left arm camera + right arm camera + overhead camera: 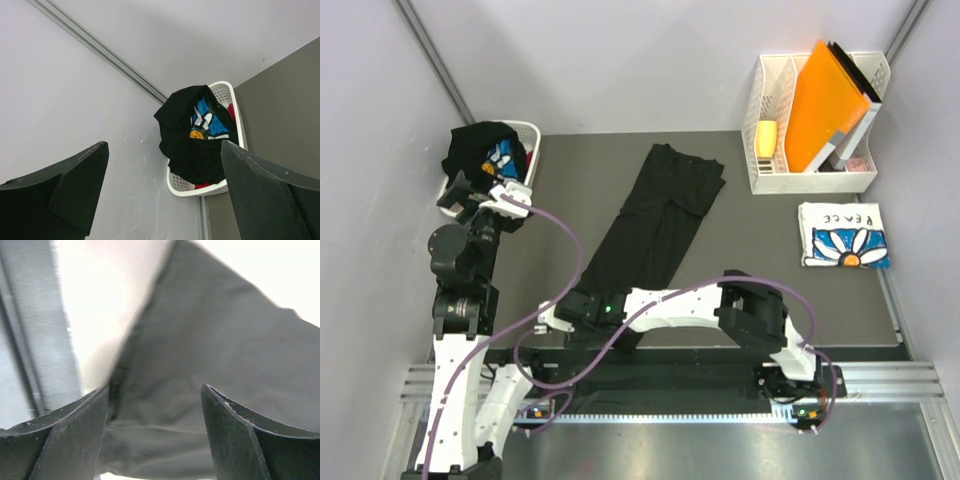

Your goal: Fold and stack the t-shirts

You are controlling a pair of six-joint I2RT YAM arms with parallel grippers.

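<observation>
A black t-shirt, folded into a long strip, lies slantwise in the middle of the dark mat. My right gripper hovers low over its near-left end. In the right wrist view this gripper is open, with the shirt's fabric and its hem showing between the fingers. Another black t-shirt with a blue print is heaped in the white basket. My left gripper stands open beside that basket, and its wrist view shows the heaped shirt ahead of the gripper. A folded white daisy t-shirt lies at the right.
A white desk organizer with an orange folder stands at the back right. The basket rim sits in the back left corner against the grey walls. A metal rail runs along the near edge.
</observation>
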